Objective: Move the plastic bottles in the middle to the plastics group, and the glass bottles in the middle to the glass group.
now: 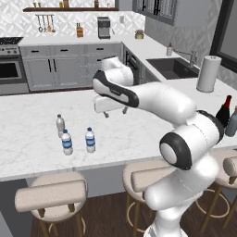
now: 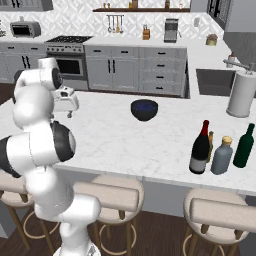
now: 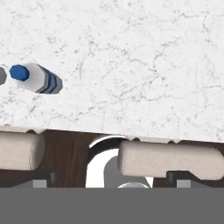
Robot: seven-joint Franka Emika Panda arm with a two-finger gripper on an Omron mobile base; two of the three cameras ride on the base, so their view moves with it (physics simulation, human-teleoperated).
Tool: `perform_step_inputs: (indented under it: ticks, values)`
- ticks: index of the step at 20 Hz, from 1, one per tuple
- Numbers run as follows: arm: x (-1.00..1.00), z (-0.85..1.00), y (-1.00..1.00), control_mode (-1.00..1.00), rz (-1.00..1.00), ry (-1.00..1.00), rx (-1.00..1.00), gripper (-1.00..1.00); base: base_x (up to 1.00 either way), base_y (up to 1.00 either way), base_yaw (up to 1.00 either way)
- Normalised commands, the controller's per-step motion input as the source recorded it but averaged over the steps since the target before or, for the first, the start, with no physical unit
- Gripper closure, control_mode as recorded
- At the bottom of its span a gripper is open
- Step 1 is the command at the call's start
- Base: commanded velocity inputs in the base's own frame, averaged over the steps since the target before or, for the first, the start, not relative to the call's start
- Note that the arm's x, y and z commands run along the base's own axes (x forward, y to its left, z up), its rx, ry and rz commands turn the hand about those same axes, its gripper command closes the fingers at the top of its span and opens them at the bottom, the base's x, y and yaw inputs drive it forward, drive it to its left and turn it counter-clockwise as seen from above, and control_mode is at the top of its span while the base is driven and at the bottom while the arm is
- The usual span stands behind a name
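While my gripper hovers empty, jaws wide, above counter: two small clear blue-labelled plastic water bottles and a plain grey bottle grouped left. Tall dark red-topped wine bottle, squat grey-blue bottle far right. Risk: long reach clips neighbouring green bottle.

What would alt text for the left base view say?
Three small bottles stand close together upright on the white marble counter, left of the white robot arm, whose open gripper hovers above the counter. A paper-towel roll and a dark wine bottle stand at right.
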Motion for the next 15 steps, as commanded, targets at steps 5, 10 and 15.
perform_step_inputs:
  ticks: [5, 10, 15]
  values:
    - [-0.49, 0.6, -0.7, -1.0, 0.05, -0.2, 0.06, -1.0, 0.0, 0.0, 0.0]
    - [-0.73, 0.46, -0.61, -1.0, 0.02, -0.2, 0.04, -1.0, 0.0, 0.0, 0.0]
    - [-0.91, 0.53, -0.7, -1.0, 0.0, -0.19, 0.08, -1.0, 0.0, 0.0, 0.0]
